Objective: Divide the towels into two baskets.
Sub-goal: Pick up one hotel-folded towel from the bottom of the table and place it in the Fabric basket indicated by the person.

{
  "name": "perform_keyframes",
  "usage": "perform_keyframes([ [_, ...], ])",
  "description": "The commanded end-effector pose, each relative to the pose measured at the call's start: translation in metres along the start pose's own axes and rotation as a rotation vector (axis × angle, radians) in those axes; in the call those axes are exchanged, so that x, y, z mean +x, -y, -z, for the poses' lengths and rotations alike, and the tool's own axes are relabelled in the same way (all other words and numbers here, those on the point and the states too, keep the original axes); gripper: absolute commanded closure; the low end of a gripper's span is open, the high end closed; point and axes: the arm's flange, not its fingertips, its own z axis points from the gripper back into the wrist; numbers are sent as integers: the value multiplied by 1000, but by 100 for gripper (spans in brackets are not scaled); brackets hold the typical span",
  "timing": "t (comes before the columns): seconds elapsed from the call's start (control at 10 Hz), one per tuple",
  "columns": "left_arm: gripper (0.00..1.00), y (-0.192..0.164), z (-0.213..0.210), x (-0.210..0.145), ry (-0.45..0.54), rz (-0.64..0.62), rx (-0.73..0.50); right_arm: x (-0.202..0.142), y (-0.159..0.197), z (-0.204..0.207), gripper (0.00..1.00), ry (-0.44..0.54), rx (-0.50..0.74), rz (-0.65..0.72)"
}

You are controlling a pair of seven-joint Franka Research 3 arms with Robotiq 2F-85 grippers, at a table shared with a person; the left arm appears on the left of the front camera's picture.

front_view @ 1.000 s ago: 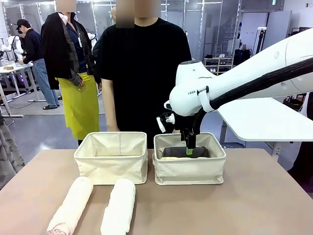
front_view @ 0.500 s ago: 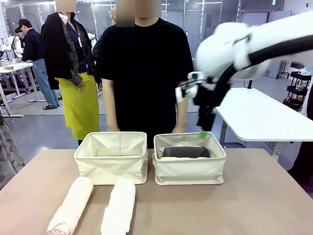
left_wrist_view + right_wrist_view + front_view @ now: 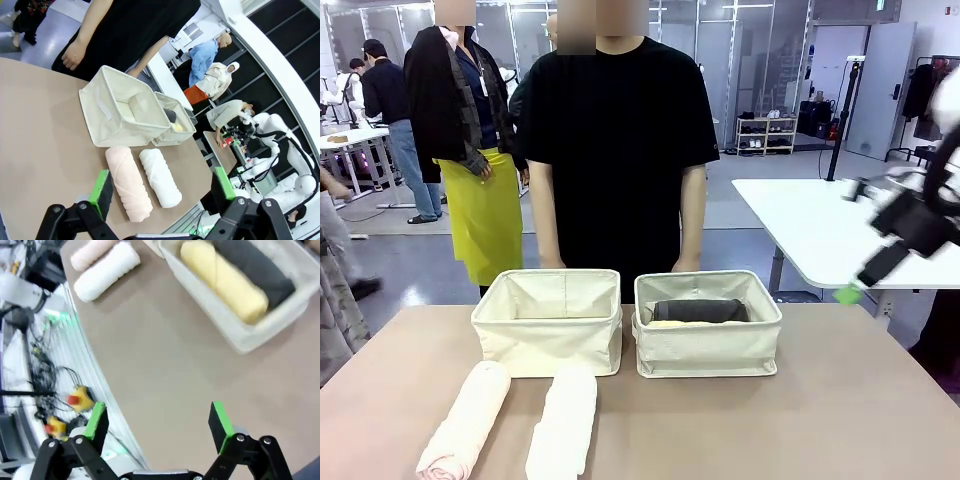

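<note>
"Over the counter's (image 3: 800, 425) right end, how did the right pincer (image 3: 157, 421) stand?"

"It hung in the air there, well apart from both baskets, and it was blurred in the front view. Its own wrist view showed it plainly: the two green pads (image 3: 95, 420) stood wide apart with nothing between them and only bare counter beneath."

"And the left pincer (image 3: 163, 185)?"

"Spread just as wide, and empty too. It touched nothing. It hung above the near edge of the counter, with the pink towel (image 3: 127, 182) and the white towel (image 3: 160, 177) lying beyond its fingers."

"What was in the baskets?"

"The right basket (image 3: 707, 348) held two rolls side by side. The grey towel (image 3: 700, 311) lay toward the far wall. The yellow towel (image 3: 660, 323) lay against the near wall, so that only a strip of it showed over the rim from the front. The left basket (image 3: 547, 340) had no towel in it; its cream lining was bare down to the floor."

"How did the two baskets sit?"

"Side by side in the middle of the counter, just beside each other, with a person (image 3: 615, 130) in a black shirt standing behind them."

"And the two loose towels?"

"They lay on the counter in front of the left basket, nearly parallel and close together, pink to the left of white, each with one end toward the basket."
</note>
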Motion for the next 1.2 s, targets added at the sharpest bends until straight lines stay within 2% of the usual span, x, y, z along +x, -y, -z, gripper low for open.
perform_keyframes([
  [0.0,0,2,-3,0,6,7,-10,-64,16,-26,0,226,119,152],
  [0.2,0,2,-3,0,6,7,-10,-153,31,-52,0,445,159,255],
  [0.4,0,2,-3,0,6,7,-10,-232,36,-55,0,600,193,356],
  [0.5,0,2,-3,0,6,7,-10,-255,34,-51,0,646,222,384],
  [0.8,0,2,-3,0,6,7,-10,-292,37,-35,0,709,265,482],
  [0.9,0,2,-3,0,6,7,-10,-288,31,-46,0,662,227,470],
  [1.1,0,2,-3,0,6,7,-10,-288,31,-46,0,662,227,470],
])
